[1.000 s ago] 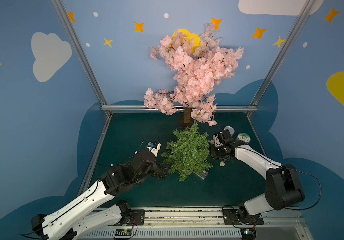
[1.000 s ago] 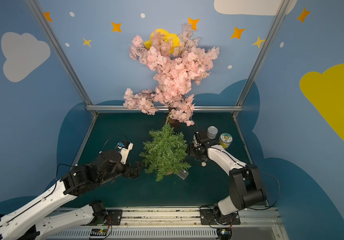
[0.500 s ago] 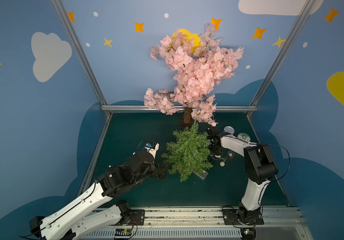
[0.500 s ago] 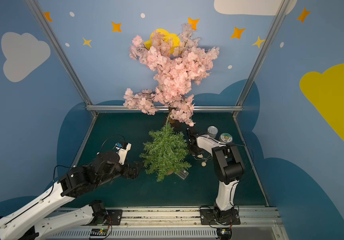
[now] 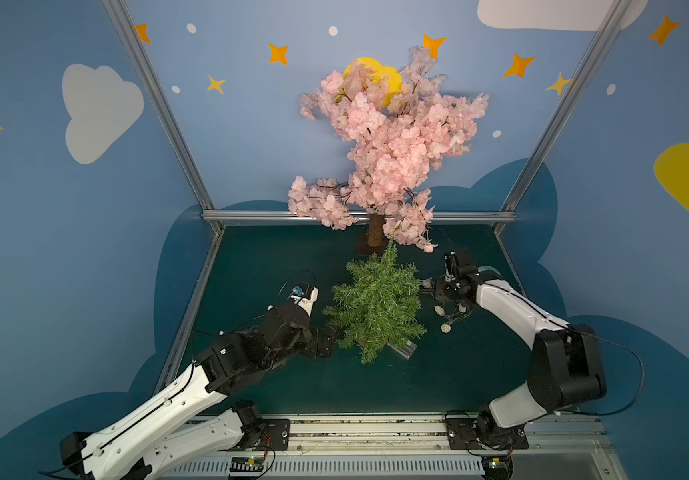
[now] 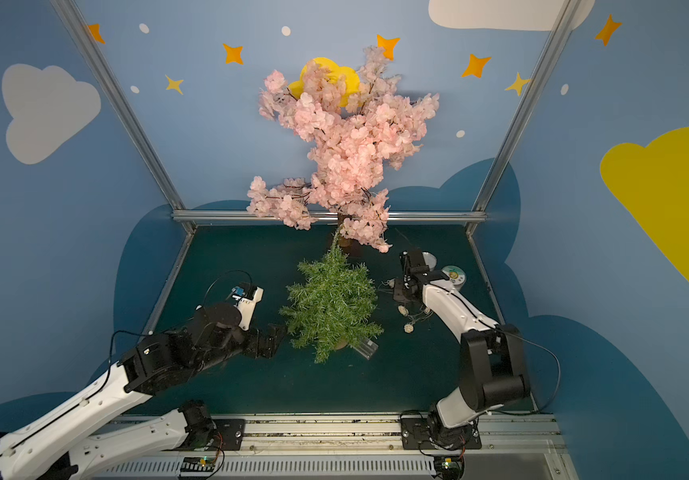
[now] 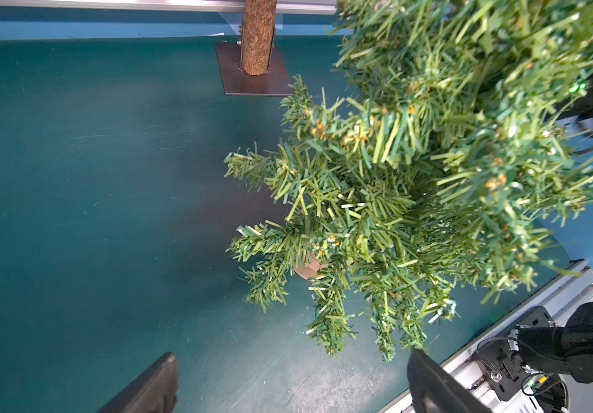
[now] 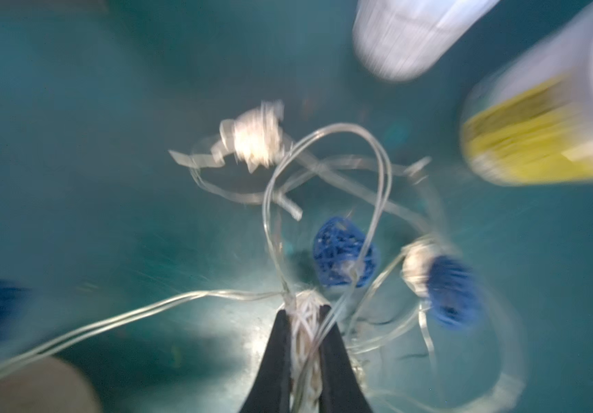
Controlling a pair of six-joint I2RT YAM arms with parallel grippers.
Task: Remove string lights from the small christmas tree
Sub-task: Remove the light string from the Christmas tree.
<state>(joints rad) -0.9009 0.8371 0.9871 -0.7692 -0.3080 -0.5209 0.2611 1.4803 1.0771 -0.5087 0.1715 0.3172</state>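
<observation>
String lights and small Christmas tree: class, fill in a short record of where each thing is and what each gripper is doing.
Small Christmas tree: stands on the green mat, in front of the pink blossom tree
String lights: tangled on the mat beside the tree; clear box at the tree's foot
Right gripper: shut on a cream ball of the lights
Left gripper: open, empty, near the tree's low branches
Cans: two, near the right gripper

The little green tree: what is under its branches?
A bit of its tan base shows, and a clear plastic box pokes out at its foot. The tree covers the rest of the base and of the box.
</observation>
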